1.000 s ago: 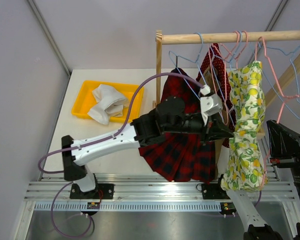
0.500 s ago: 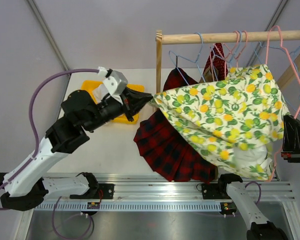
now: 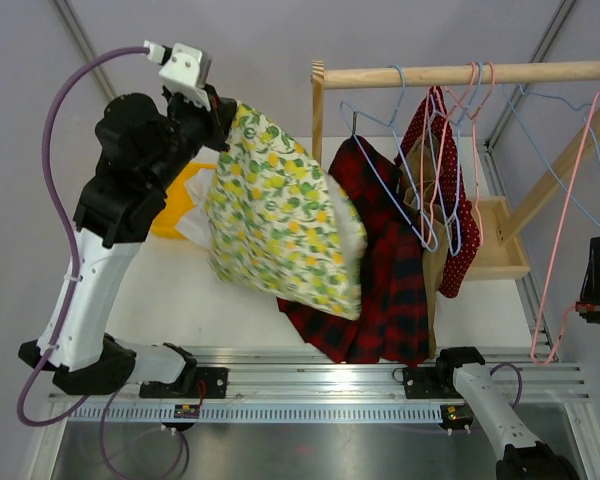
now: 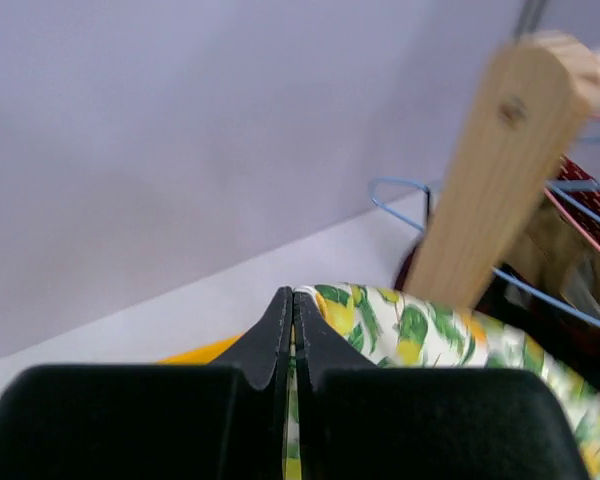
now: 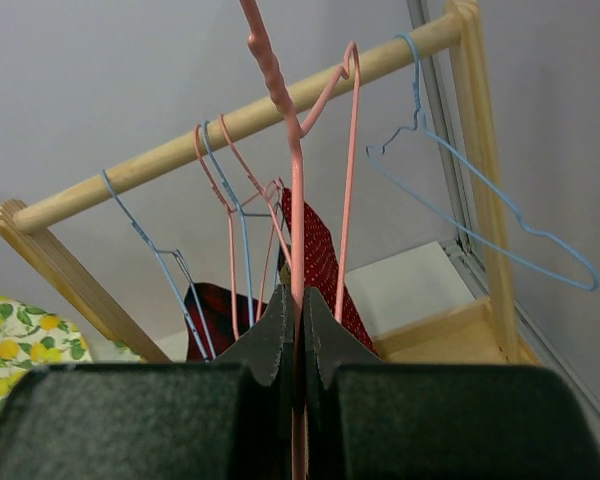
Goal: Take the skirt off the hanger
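The left fingers [image 4: 288, 312] are clenched on the lemon-print garment [image 3: 280, 220], high over the surface [image 3: 180, 290]. To their right and lower, the tartan skirt [image 3: 385, 300] hangs on the pale-blue hanger [image 3: 385, 190] from the wooden rail [image 3: 460, 73], its length pointing down. Farther right, the right fingers [image 5: 290, 312] pinch a pink hanger [image 5: 296, 200]. The left arm has moved away from the skirt.

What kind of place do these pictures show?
Probably a robot test cell in a laboratory, not a home: plain grey walls, a metal mounting rail, and a wooden clothes rack.
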Robot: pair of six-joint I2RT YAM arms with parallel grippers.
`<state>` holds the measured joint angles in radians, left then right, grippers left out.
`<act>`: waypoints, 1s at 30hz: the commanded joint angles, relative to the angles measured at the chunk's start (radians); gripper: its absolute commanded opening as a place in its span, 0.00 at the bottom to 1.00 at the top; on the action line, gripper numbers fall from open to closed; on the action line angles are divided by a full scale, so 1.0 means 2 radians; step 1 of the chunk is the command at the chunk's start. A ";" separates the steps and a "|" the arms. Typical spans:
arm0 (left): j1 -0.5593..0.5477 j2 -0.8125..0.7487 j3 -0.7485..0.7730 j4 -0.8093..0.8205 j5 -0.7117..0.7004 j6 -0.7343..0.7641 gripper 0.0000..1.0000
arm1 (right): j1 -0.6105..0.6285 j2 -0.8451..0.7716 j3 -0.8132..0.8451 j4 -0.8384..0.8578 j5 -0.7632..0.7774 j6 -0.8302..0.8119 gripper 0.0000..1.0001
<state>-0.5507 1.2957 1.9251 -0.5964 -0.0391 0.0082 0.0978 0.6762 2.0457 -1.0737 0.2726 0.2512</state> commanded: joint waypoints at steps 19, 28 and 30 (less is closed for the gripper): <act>0.199 0.130 -0.078 0.132 0.022 -0.095 0.00 | 0.003 0.006 -0.095 -0.009 -0.003 0.009 0.00; 0.201 0.039 -0.235 0.137 -0.032 -0.126 0.99 | 0.003 0.006 -0.162 0.052 -0.001 0.006 0.00; 0.201 0.003 -0.248 0.133 -0.034 -0.125 0.99 | 0.003 0.014 -0.173 0.078 0.006 0.002 0.00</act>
<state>-0.1528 1.4826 1.4223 -0.4278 -0.0628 -0.2222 0.0982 0.6792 1.7161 -1.0592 0.2703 0.2756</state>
